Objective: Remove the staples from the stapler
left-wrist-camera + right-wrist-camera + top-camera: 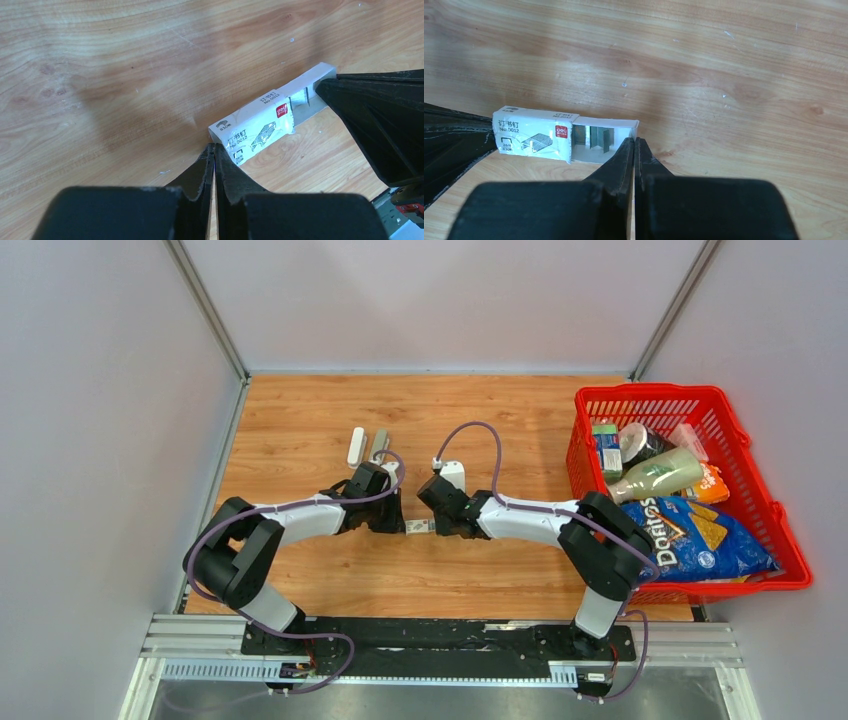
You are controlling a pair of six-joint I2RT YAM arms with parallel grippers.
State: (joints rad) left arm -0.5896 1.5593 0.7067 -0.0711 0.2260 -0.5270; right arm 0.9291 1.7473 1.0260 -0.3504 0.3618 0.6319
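Roughly centre of the worktop point(300, 410), overhead: left gripper point(398, 523) and right gripper point(434, 523) flank a white packet point(419, 527) | left wrist: left fingers point(197, 172) nearly together at its sleeve end | right wrist only: staples point(594, 137), grey strips in the slid-out tray point(609, 121) | right fingers point(651, 167) closed at tray end.

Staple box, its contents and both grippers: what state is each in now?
Staple box: lying flat, sleeve slid partway off, tray end exposed.
Staples: grey strips sitting in the exposed tray.
Left gripper: shut, tips at the sleeve end.
Right gripper: shut, tips at the tray end.
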